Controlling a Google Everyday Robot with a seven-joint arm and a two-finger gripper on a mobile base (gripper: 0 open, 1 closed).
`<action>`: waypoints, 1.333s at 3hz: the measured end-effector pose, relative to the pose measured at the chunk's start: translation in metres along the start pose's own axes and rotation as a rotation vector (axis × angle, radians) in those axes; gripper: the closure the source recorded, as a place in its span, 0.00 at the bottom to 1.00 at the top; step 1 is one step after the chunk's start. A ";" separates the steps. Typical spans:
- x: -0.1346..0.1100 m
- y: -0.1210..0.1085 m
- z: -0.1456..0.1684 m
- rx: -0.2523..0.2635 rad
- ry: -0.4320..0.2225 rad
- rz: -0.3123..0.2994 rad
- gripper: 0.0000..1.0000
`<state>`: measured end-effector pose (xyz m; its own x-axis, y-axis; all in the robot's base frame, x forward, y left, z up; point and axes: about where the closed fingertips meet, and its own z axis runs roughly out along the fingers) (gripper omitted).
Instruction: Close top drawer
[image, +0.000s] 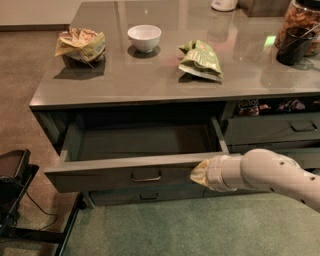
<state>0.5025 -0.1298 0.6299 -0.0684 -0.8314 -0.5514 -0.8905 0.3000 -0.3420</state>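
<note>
Under the grey counter (165, 80), in the one camera view, the top drawer (100, 176) stands pulled well out, its long shallow box bare inside and its flat front panel hanging forward of the narrower drawer (272, 129) to the right. The gripper (199, 173) sits at the right end of that front panel, to the right of the small metal loop handle (146, 176), its pale tip touching or just short of the panel face; it is pressed together. I judge the step in hand to be the start of the push: contact is made or nearly made, and the drawer is not yet closed. The next move calls for a steady shove straight back toward the cabinet. Pressing so far off-centre may skew the box on its runners, so pressure nearer the handle would likely serve better.
</note>
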 end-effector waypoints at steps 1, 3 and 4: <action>-0.002 -0.015 0.013 0.035 -0.033 -0.024 1.00; -0.008 -0.047 0.043 0.054 -0.074 -0.060 1.00; -0.017 -0.065 0.058 0.048 -0.079 -0.092 1.00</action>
<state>0.5877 -0.1083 0.6171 0.0501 -0.8175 -0.5737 -0.8689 0.2476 -0.4286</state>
